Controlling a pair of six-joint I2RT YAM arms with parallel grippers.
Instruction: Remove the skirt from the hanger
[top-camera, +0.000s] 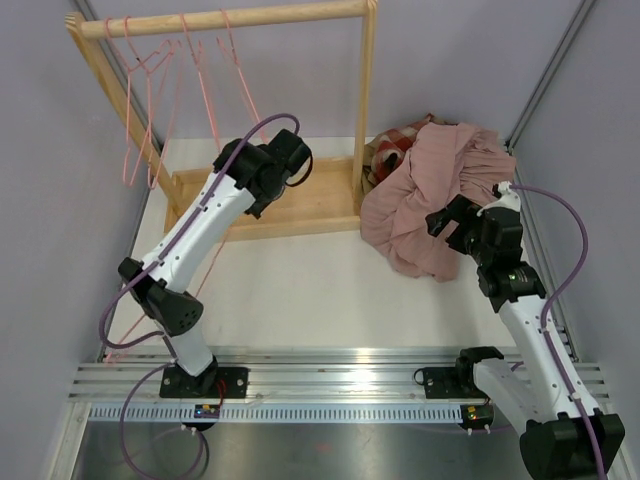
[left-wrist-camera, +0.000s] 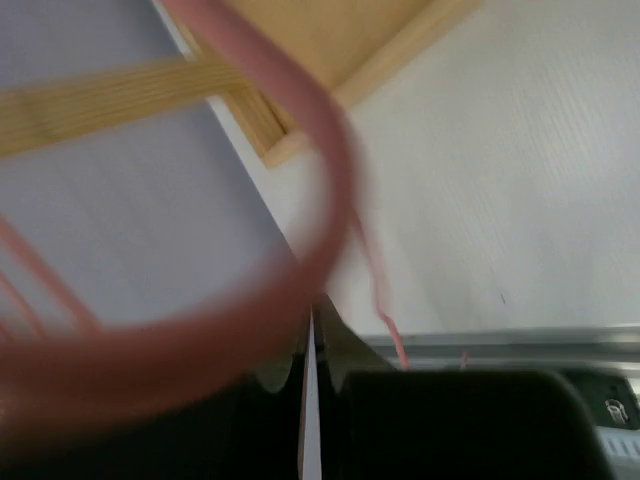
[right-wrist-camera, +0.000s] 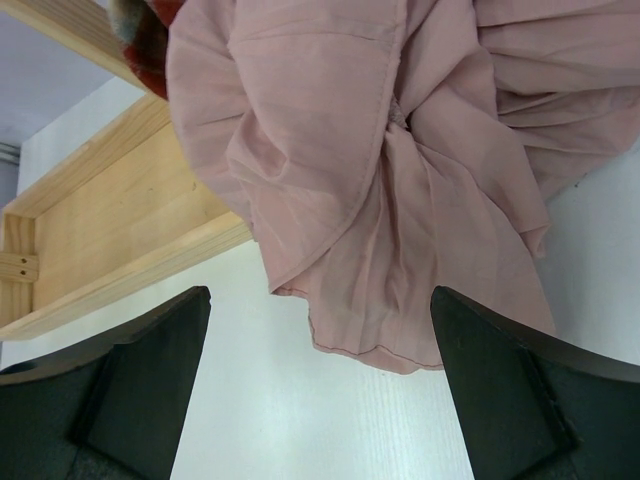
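1. The pink crumpled fabric skirt (right-wrist-camera: 400, 180) lies heaped on the white counter (top-camera: 300, 290). It's directly ahead of my right hand (right-wrist-camera: 320, 305), with the hem edge nearest the hand and roughly between the fingers.
2. The right hand is spread wide and holds nothing. Both fingers flank the hem; I can't tell if they touch the cloth.
3. The heap's long axis runs away from the right hand toward the far post of the light wooden rack (top-camera: 310, 200). The far end bunches against a red plaid cloth (top-camera: 390, 145) by that post.
4. My left hand (left-wrist-camera: 310, 370) is well apart from the skirt, off to the other side over the rack's base board.
5. The left fingers look pressed nearly together, with only a thin slit between them. A pink wire hanger (left-wrist-camera: 330, 180) loops just ahead of them, blurred and very close. I judge the hand pinches its wire, though the contact itself isn't sharp.
6. That hanger carries no fabric that I can see, and no wire shows inside the heap. I judge the skirt is off the hanger.
7. Key relation: the skirt is with the right hand and the hanger with the left, the two well apart. The right arm is clearly the nearer one for any further move on the skirt.
8. Risk: the hem is loose and thin. A low closing of the right hand could snag it and drag the heap.
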